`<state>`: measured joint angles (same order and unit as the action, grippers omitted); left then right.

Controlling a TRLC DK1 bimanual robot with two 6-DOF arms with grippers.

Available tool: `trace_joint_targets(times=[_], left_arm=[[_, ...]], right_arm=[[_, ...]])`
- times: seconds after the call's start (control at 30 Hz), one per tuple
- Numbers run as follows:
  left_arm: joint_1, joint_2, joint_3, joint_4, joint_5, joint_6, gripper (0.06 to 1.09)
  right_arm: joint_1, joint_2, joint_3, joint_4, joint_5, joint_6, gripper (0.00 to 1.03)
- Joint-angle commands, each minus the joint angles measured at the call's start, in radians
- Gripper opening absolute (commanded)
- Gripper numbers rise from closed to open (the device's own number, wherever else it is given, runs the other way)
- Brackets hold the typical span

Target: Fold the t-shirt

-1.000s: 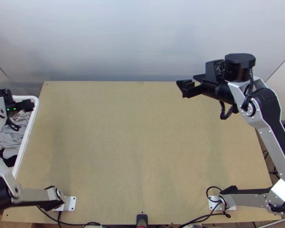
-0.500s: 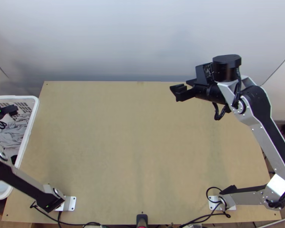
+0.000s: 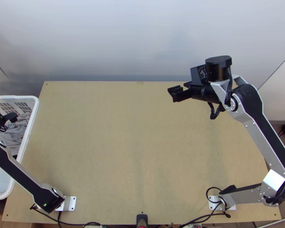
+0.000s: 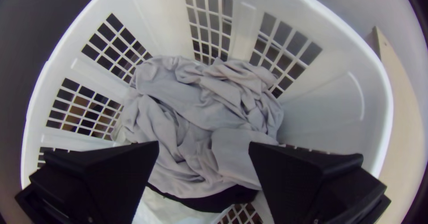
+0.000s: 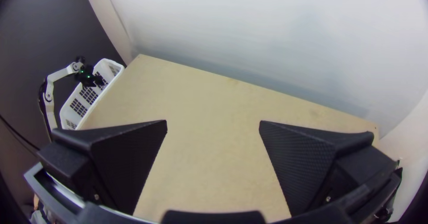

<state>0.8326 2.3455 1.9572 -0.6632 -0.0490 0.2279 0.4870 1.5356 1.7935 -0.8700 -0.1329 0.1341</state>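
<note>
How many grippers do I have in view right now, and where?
2. The left gripper is above the grey cloth bunched in the white basket; the right gripper is above the far part of the table, right of its middle in the top view.

Left hand [image 3: 14, 117], right hand [image 3: 178, 92] — both farther left

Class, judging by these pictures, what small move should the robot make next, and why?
Probably lower the left hand, open over the white basket, and pinch the grey cloth: it lies bunched inside, and folding would likely need it on the table.
</note>
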Motion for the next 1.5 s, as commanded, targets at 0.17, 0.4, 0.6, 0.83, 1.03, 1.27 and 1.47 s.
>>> trace_joint_targets(times=[0.17, 0.4, 0.6, 0.83, 1.03, 1.27, 1.47], left_arm=[[-0.001, 0.212, 0.158, -0.026, 0.021, -0.019, 1.04], [-0.03, 0.287, 0.226, -0.03, 0.026, -0.033, 1.04], [-0.05, 0.33, 0.246, -0.082, 0.034, -0.038, 1.04], [-0.058, 0.35, 0.244, -0.107, 0.046, -0.029, 1.03], [-0.015, 0.342, 0.252, -0.085, 0.195, -0.042, 0.1], [0.008, 0.264, 0.252, -0.088, 0.233, -0.065, 0.1], [0.005, 0.158, 0.252, -0.121, 0.235, -0.064, 0.1]], right_arm=[[-0.002, 0.014, -0.014, -0.006, 0.038, -0.008, 0.96], [-0.001, 0.012, -0.028, -0.014, 0.059, -0.024, 0.96], [0.001, 0.015, -0.031, -0.014, 0.069, -0.028, 0.96], [-0.002, 0.015, -0.031, -0.023, 0.076, -0.034, 0.96], [-0.002, 0.015, -0.034, -0.023, 0.087, -0.042, 0.96], [-0.005, 0.015, -0.059, -0.023, 0.096, -0.047, 0.96], [-0.008, 0.015, -0.065, -0.021, 0.099, -0.047, 0.96]])
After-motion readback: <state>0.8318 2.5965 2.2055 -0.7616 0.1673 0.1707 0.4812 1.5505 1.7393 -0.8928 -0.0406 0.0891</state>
